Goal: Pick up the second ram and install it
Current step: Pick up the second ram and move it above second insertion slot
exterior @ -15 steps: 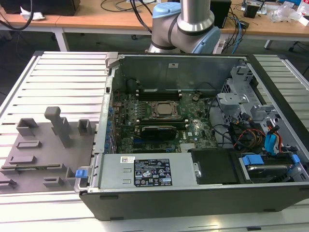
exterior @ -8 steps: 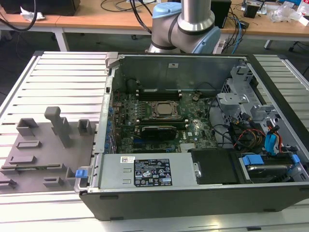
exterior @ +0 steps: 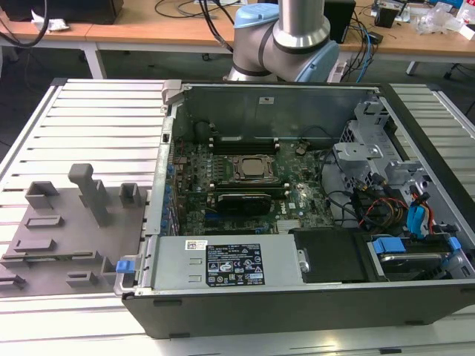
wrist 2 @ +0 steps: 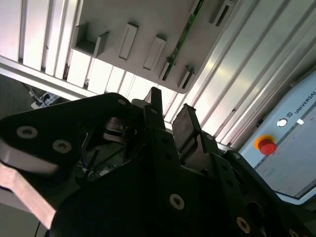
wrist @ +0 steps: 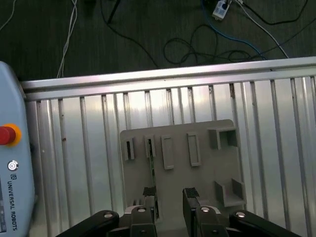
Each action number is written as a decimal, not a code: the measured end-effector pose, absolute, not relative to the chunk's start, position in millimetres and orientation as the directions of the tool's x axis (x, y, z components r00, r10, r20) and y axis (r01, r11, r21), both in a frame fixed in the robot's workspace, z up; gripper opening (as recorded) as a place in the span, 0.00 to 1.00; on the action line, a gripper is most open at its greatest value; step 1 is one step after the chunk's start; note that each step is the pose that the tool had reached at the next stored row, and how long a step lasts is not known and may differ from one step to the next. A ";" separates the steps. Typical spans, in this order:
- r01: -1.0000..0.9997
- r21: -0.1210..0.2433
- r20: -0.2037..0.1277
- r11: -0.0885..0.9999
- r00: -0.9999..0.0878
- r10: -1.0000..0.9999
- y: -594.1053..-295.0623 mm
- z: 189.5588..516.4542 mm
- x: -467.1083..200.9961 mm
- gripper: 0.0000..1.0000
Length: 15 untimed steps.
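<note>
On the exterior view's left, the grey tray (exterior: 111, 241) is lying on the slatted surface (exterior: 96, 126). The second ram (wrist: 152, 168) is standing edge-up in its slot, probably to offer its flat sides. The gripper (wrist: 169, 195) is hovering above, jaws apart, empty. Rightward, the computer case (exterior: 282, 104) is lying open.

Table: ribbed silver aluminium-slat surface (exterior: 89, 119). On it: flat grey plastic tray with upright blocks (exterior: 74, 239); just beside it, open black-and-silver metal computer tower case, laid on its side (exterior: 297, 305).
</note>
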<state>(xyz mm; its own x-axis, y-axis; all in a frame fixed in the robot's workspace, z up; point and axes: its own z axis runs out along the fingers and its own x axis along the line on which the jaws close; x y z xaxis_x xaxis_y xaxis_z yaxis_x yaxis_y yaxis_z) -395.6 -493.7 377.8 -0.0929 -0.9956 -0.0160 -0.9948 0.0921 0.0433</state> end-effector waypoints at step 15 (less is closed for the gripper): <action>-0.995 0.043 -0.016 0.092 -0.093 -0.996 -493.7 363.5 -395.6 0.36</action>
<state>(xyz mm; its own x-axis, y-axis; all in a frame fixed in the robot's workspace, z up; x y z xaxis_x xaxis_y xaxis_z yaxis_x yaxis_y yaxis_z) -395.6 -493.7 363.5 -0.0928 -0.9956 -0.0160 -0.9948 0.0921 0.0434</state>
